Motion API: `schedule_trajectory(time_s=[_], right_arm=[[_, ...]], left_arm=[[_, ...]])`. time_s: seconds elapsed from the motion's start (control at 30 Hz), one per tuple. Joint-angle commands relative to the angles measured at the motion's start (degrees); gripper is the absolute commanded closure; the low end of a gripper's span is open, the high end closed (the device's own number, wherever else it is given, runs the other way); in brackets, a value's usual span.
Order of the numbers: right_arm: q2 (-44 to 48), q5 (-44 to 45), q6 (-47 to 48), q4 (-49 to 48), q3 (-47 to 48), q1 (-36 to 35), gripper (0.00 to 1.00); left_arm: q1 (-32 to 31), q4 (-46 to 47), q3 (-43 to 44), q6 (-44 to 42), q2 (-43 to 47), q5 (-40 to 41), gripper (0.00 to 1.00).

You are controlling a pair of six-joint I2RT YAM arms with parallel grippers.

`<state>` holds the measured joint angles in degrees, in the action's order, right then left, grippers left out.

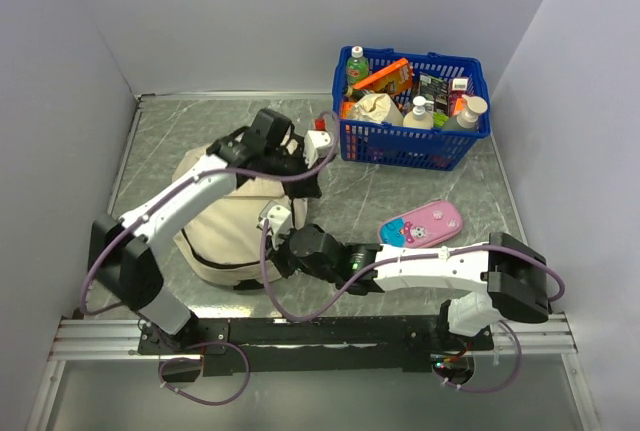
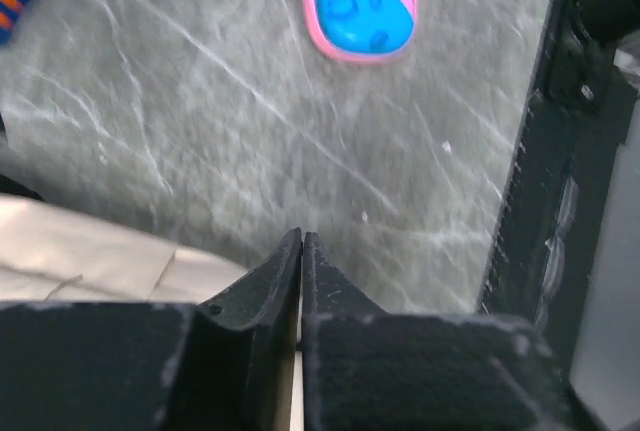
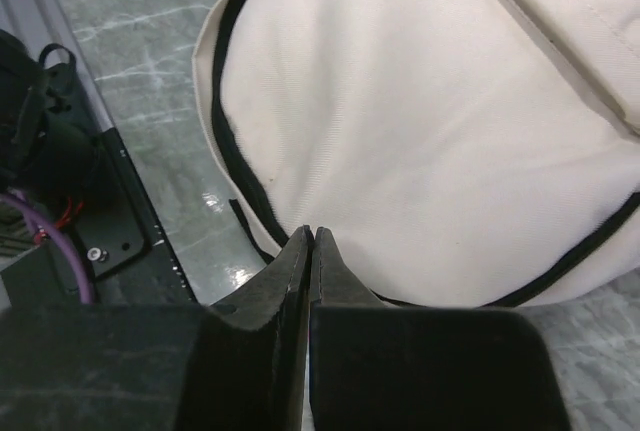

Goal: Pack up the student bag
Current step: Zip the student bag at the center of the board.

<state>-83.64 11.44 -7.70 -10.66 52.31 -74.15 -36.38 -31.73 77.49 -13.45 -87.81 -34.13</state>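
top external: seeing student bag [image 1: 225, 226] slumped on left half of worktop [image 1: 160, 141], near the arm bases, well apart from blue basket [image 1: 412, 146] full of items at far right, and from pink pencil case [image 1: 422, 223] lying between basket and right arm. can't spot an open mouth on the bag from any view; seeing black zip trim [image 3: 225, 141] unbroken in right wrist. reading left pincer [image 2: 302, 241] as closed, tips almost together in the air beside the bag with bare worktop beneath; can't tell whether anything thin like a zip pull is pinched. same for right pincer [image 3: 311, 236]: closed, tips right at the trim on the bag's near side, possibly touching, can't confirm a hold. judging step in hand as getting the bag open, with nothing visibly packed. to do it well: confirm a real pinch on pull or fabric before hauling. anchor the bag with one pincer close to the seam, run the zip with the other along the trim's curve rather than straight up, to avoid dragging the soft bag across the worktop. keep the pull low and slow, watching for fabric bunching into the zip. aim to leave the mouth gaping toward the basket side for clean drops later. expect sagging fabric to fall shut again, so plan on holding the flap up.
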Motion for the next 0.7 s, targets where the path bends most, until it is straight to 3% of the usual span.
schedule_trajectory(time_s=[0.0, 0.13, 0.17, 0.33, 0.37, 0.4, 0.67], right_arm=[[2.5, 3.4, 0.7, -0.7, 1.2, 0.0, 1.00], [1.7, 4.3, 0.0, 2.0, 3.2, 0.0, 1.00], [1.5, 4.3, -0.6, 2.3, 3.5, 0.0, 1.00], [1.1, 3.9, -0.1, 2.0, 4.0, -0.6, 1.00], [0.8, 3.7, 0.4, 1.9, 4.4, -0.6, 1.00], [0.7, 3.6, 0.7, 1.7, 4.5, -0.8, 1.00], [-1.0, 3.8, 2.3, 2.9, 5.5, -2.1, 1.00]], left_arm=[[5.7, -27.1, 8.9, -10.6, -8.3, -6.5, 0.81], [7.6, -31.1, 3.9, -19.4, -4.1, -7.8, 0.55], [7.6, -31.1, 2.8, -22.7, -2.5, -7.6, 0.39], [6.5, -34.1, 1.4, -24.3, -1.5, -8.0, 0.19], [5.6, -34.5, 1.3, -24.0, -2.2, -8.4, 0.07], [5.1, -34.5, 1.1, -23.7, -3.2, -8.8, 0.04], [1.3, -36.5, 2.9, -21.0, -4.9, -12.3, 0.04]])
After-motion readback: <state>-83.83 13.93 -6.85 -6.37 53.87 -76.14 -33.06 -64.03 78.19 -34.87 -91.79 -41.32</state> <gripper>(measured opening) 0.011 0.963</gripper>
